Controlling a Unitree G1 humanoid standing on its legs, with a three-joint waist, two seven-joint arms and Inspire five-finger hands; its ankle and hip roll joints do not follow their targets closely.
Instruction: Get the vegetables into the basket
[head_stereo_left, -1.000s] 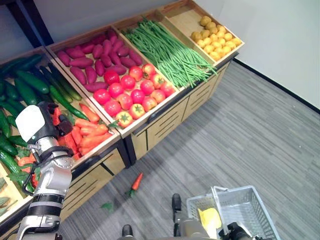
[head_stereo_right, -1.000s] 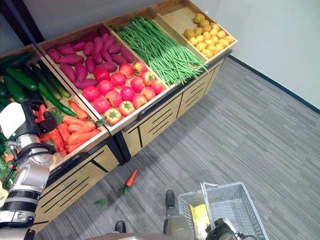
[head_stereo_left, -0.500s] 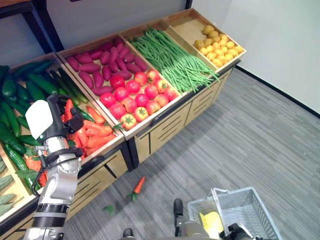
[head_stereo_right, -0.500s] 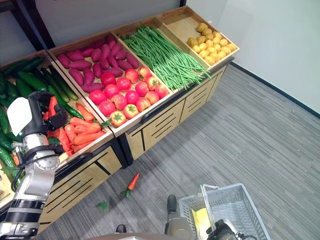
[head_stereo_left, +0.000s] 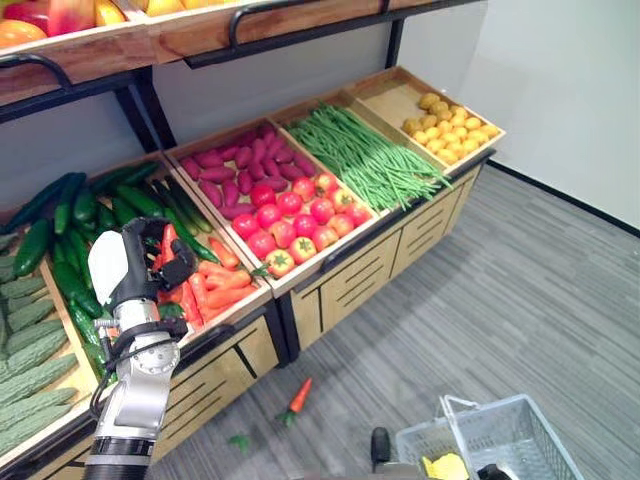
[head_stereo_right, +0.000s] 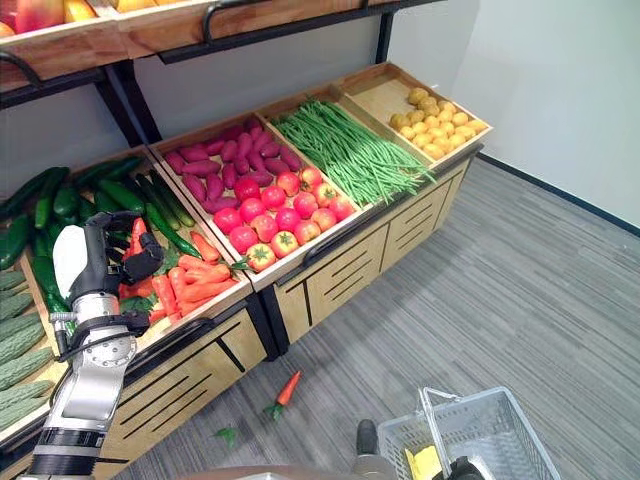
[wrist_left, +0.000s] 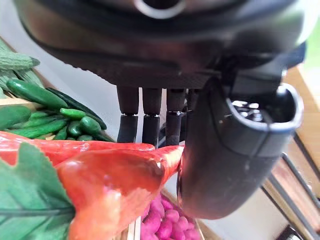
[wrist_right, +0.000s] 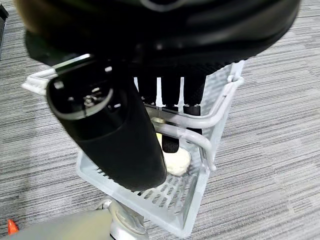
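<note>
My left hand (head_stereo_left: 135, 262) is shut on an orange carrot (head_stereo_left: 167, 243), held upright just above the carrot pile (head_stereo_left: 218, 285) in its wooden crate. In the left wrist view the carrot (wrist_left: 110, 180) is pinched between the thumb (wrist_left: 235, 150) and the fingers (wrist_left: 150, 120). A grey plastic basket (head_stereo_left: 500, 440) hangs low at the right, with my right hand (wrist_right: 110, 130) shut on its handle (wrist_right: 195, 132). A yellow item (wrist_right: 176, 161) lies in the basket. Another carrot (head_stereo_left: 298, 396) lies on the floor in front of the stand.
The stand holds crates of cucumbers (head_stereo_left: 80, 210), sweet potatoes (head_stereo_left: 235, 170), tomatoes (head_stereo_left: 295, 215), green beans (head_stereo_left: 370, 160) and small yellow produce (head_stereo_left: 450, 120). A shelf of fruit (head_stereo_left: 60, 25) runs above. A green leaf (head_stereo_left: 238, 440) lies on the grey carpet.
The camera has tilted up, so the whole stand sits lower in the picture. My left hand has lifted out of the carrot pile with a carrot in it.
</note>
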